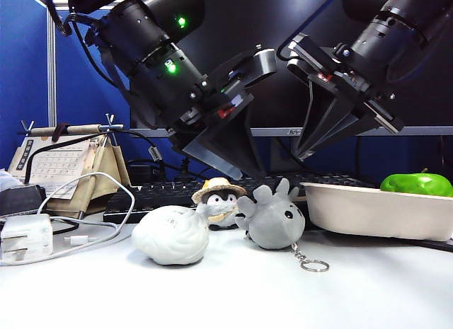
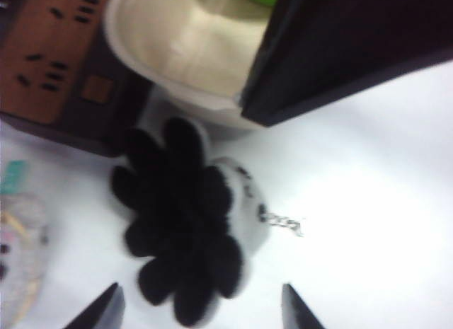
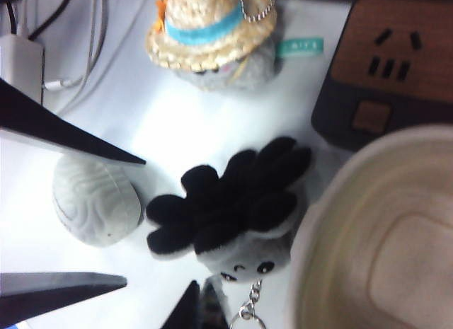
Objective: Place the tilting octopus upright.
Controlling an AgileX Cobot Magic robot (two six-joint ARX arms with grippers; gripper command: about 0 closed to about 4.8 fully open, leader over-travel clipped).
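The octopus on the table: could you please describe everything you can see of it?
The octopus is a small grey plush with black eyes and black undersides to its stubby tentacles, which point upward, so it sits tipped over. A metal keyring chain trails from it onto the white table. It lies between the penguin plush and the cream tray. No gripper touches it.
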